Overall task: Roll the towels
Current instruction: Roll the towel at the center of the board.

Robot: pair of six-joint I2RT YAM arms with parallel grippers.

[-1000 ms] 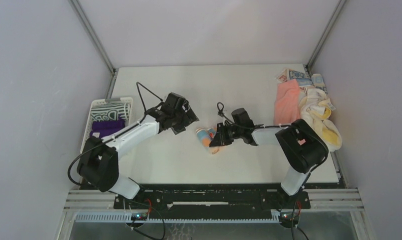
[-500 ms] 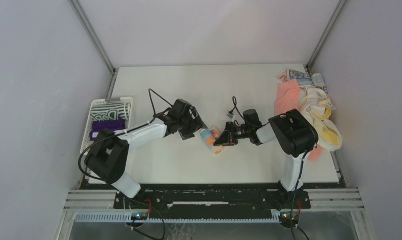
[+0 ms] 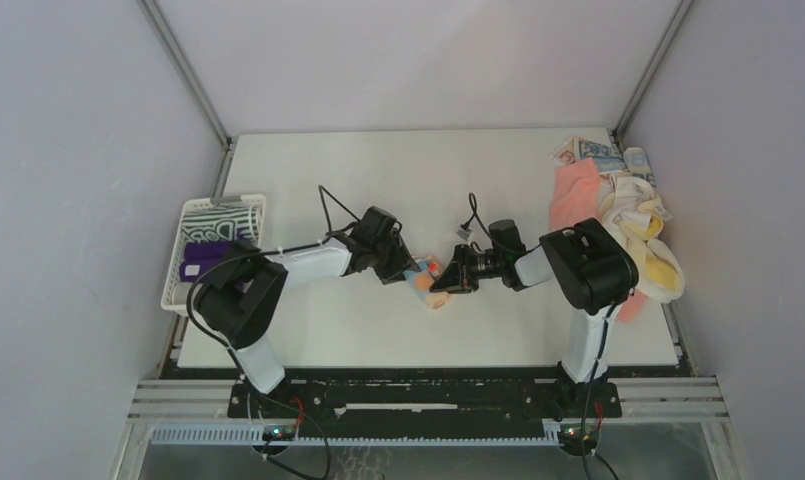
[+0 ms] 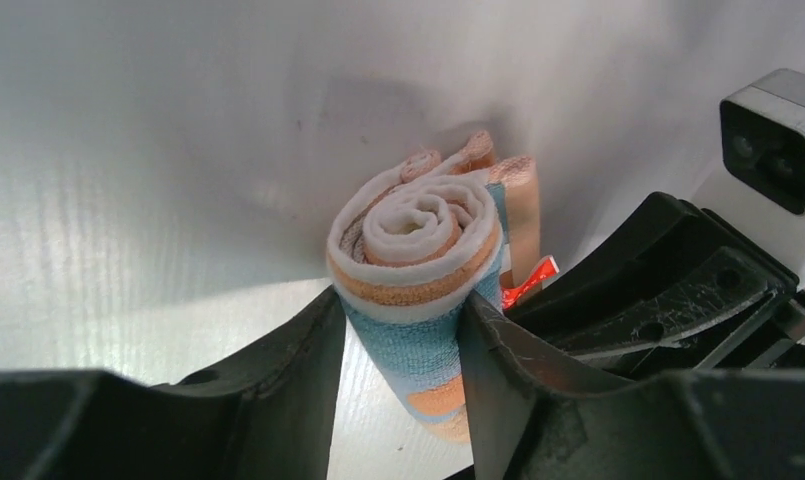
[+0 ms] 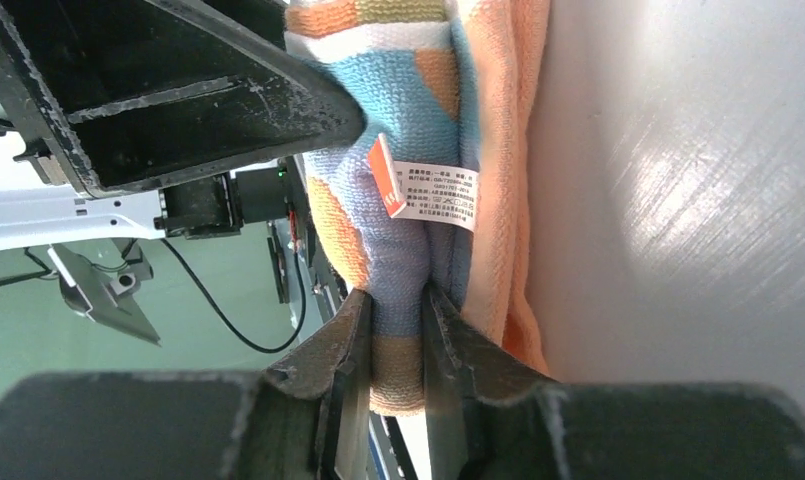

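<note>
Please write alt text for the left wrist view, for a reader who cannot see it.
A tightly rolled light-blue and orange towel, its spiral end facing the camera, is clamped between the two black fingers of the left end effector. Behind it is the white table, and a red tag shows at its right side.

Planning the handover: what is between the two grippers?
Only the rolled blue-and-orange towel: left gripper clasps one end, right gripper pinches the other. Both wrist views show it.
</note>
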